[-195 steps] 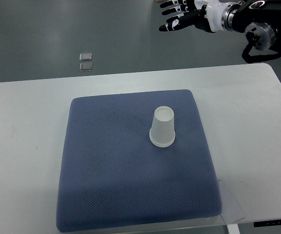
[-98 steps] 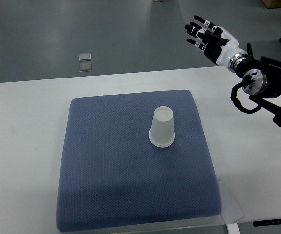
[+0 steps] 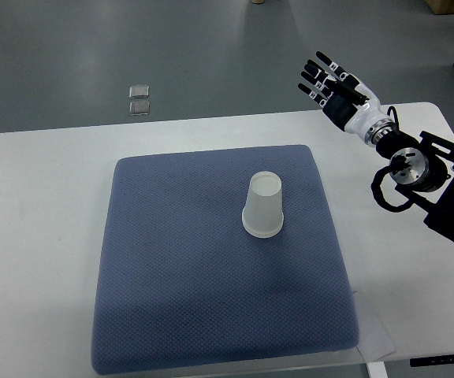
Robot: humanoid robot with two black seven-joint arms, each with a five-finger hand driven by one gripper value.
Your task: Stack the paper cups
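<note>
- Paper cup (image 3: 262,205), white, stands upside down on the blue mat (image 3: 180,291), rim down and flat base up; whether it is one cup or several nested cannot be told.
- Relative to the mat, the cup sits right of its centre and a little toward its far edge, well inside all four borders.
- The mat is a dark blue, textured square lying on the white table (image 3: 38,236), covering most of the table's middle.
- The right hand (image 3: 333,87) hangs beyond the mat's far right corner, over the table's far edge, well apart from the cup.
- Its fingers (image 3: 315,77) are black with white joints, spread wide and straight, holding nothing.
- The right arm (image 3: 416,169) comes in from the picture's right side, off the mat, with a white wrist, a round metal joint and looping black cable.
- Two small clear squares (image 3: 139,100) lie on the grey floor (image 3: 69,55) beyond the mat's far left corner, past the table.
</note>
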